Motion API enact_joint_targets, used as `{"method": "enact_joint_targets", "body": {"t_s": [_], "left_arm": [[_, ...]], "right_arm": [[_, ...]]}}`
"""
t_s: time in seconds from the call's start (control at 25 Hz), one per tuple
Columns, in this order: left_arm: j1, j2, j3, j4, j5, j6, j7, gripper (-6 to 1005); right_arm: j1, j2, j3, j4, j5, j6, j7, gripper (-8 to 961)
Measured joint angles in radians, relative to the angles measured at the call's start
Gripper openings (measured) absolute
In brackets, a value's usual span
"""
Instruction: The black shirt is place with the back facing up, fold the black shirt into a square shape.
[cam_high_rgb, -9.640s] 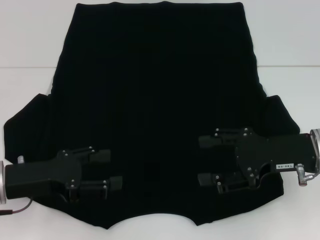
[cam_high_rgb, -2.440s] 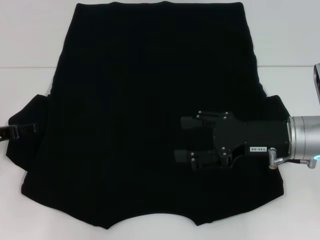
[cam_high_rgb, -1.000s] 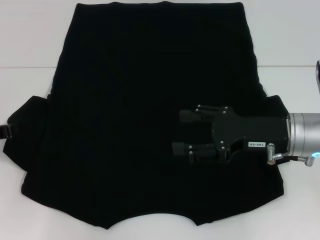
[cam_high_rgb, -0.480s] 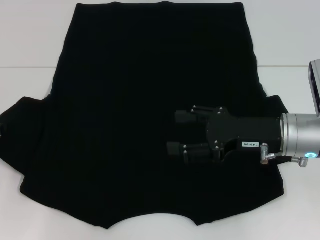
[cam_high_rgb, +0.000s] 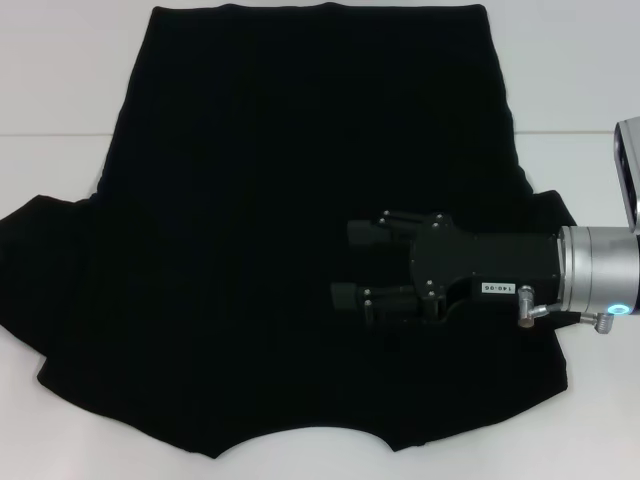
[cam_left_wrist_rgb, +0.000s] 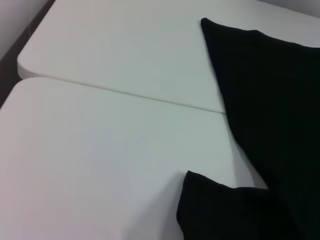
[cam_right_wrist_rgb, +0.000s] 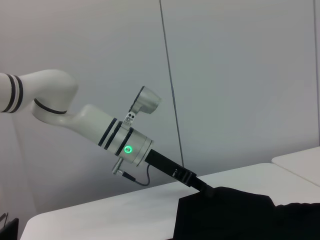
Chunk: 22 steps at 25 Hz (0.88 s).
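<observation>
small white label on right tool (cam_high_rgb: 350, 265), digits illegible

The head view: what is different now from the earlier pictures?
The left claw withdrew out past the shirt's left sleeve, leaving the head view. The right claw, open, turned and slid inward over the black shirt. The left sleeve spread outward. The shirt's body stayed flat.

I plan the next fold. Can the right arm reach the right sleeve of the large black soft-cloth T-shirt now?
Probably yes. The open right gripper is over the black T-shirt, and the right sleeve lies mostly hidden beneath that arm's wrist; it would only need to draw back.
</observation>
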Motion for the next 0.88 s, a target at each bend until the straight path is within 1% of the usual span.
{"method": "enact_joint_targets", "body": {"t_s": [0.52,0.88], "left_arm": [[0.015,0.000,-0.012,0.018,-0.007,0.045,-0.010,3],[0.012,0.000,-0.012,0.023,-0.009,0.057,-0.013,3]], "right_arm": [[0.001,0.000,0.001,0.000,0.000,0.001,0.000,797],[0.001,0.000,0.002,0.002,0.000,0.001,-0.007,793]]}}
